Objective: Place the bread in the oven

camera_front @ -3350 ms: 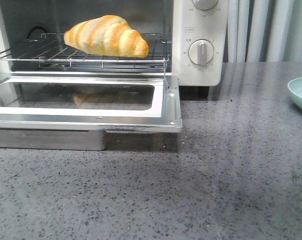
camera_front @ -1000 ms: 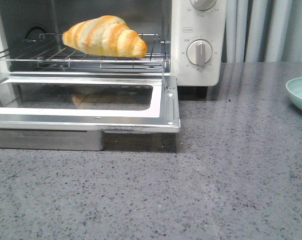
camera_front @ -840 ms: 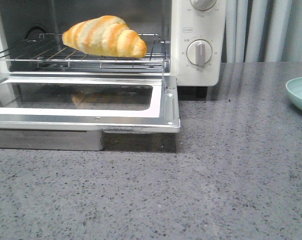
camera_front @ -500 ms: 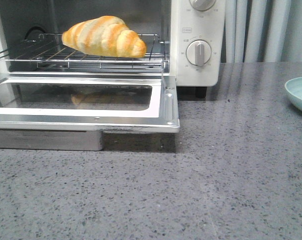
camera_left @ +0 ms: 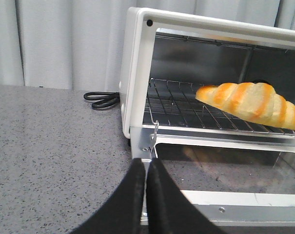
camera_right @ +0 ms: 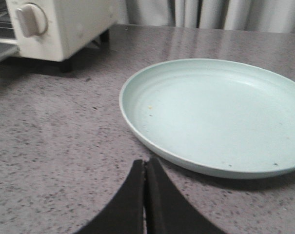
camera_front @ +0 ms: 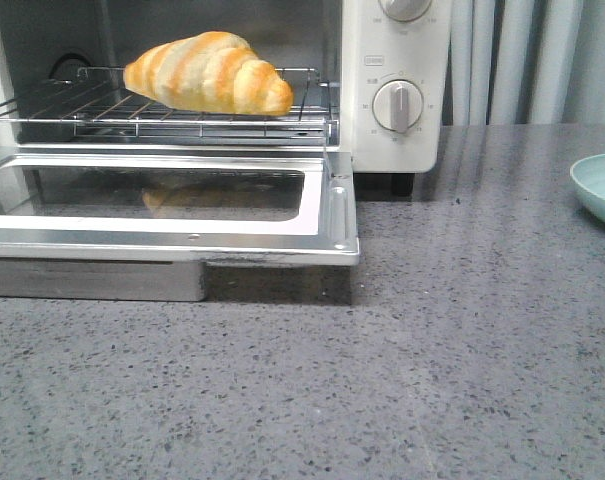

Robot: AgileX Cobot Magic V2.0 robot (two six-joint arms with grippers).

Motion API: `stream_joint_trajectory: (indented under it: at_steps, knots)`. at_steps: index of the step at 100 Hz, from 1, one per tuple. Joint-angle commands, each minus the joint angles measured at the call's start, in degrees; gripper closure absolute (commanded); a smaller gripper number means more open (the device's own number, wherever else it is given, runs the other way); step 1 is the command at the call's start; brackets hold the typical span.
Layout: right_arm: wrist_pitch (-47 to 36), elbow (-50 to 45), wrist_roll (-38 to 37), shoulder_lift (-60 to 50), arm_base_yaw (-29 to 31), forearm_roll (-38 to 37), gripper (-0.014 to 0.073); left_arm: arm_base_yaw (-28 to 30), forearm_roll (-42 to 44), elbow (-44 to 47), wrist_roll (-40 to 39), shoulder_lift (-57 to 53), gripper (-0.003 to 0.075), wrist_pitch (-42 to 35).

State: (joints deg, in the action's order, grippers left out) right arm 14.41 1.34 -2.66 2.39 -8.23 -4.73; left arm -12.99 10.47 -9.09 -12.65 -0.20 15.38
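Fingers first: left gripper point(camera_left: 145, 195), two black fingertips pressed together with nothing between them, poised low over the desk just off the hinge corner of the oven door. Right gripper point(camera_right: 145, 195), likewise closed and empty, its tips just short of the near rim of the plate point(camera_right: 137, 117). Neither gripper appears in the front view.

Bread point(camera_front: 208, 72): croissant-shaped roll, golden-orange with cream stripes, lying on its side on the wire rack point(camera_front: 92, 112) inside the oven, nearer the rack's right half, touching nothing else (a faint reflection of it shows in the door glass below).

Oven point(camera_front: 397, 145): cream-white body, standing at the far left part of the desk, cavity open. Door point(camera_front: 327, 215) dropped flat and level, glass window framed in bright metal, projecting toward the near edge. Two round dials on the right-hand panel, the lower with its pointer upright. Short black foot visible under the right front corner.

Plate: pale green, round, shallow, carrying only a few specks; sits near the right edge of the desk, well apart from the oven.

Power cord point(camera_left: 101, 100): black, coiled on the desk just beside the oven's left wall.

Desk point(camera_front: 432, 380): grey speckled stone-look top; pale curtain along the far edge.
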Motion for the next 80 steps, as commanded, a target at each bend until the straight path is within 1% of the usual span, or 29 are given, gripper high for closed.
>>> stream_joint_trajectory:
  at_steps: [1,16,23,29,49,63,80]
  knots:
    - [-5.08,0.83,1.25,0.45,2.44,0.44,0.0662,0.32,-0.32,-1.51,-0.14,-0.98,0.0741,-4.83]
    - [-5.94,-0.86,1.25,0.45,7.20,1.32,0.0662,0.32,-0.32,-1.51,-0.14,-0.98,0.0741,-4.83]
    - [-6.85,-1.92,1.25,0.45,8.46,1.48,0.0662,0.32,-0.32,-1.51,-0.14,-0.98,0.0741,-4.83]
    - [-7.88,-2.59,1.25,0.45,8.89,1.58,0.0662,0.32,-0.32,-1.51,-0.14,-0.98,0.0741,-4.83]
    - [-6.77,-2.59,1.36,0.33,8.87,2.31,0.0662,0.32,-0.32,-1.51,-0.14,-0.98,0.0741,-4.83]
    - [-6.13,-2.59,1.91,-1.99,9.19,2.31,0.0662,0.32,-0.32,-1.51,-0.14,-0.98,0.0741,-4.83]
    - [-2.70,-2.59,2.05,-4.19,11.18,2.31,0.0662,0.32,-0.32,-1.51,-0.14,-0.98,0.0741,-4.83]
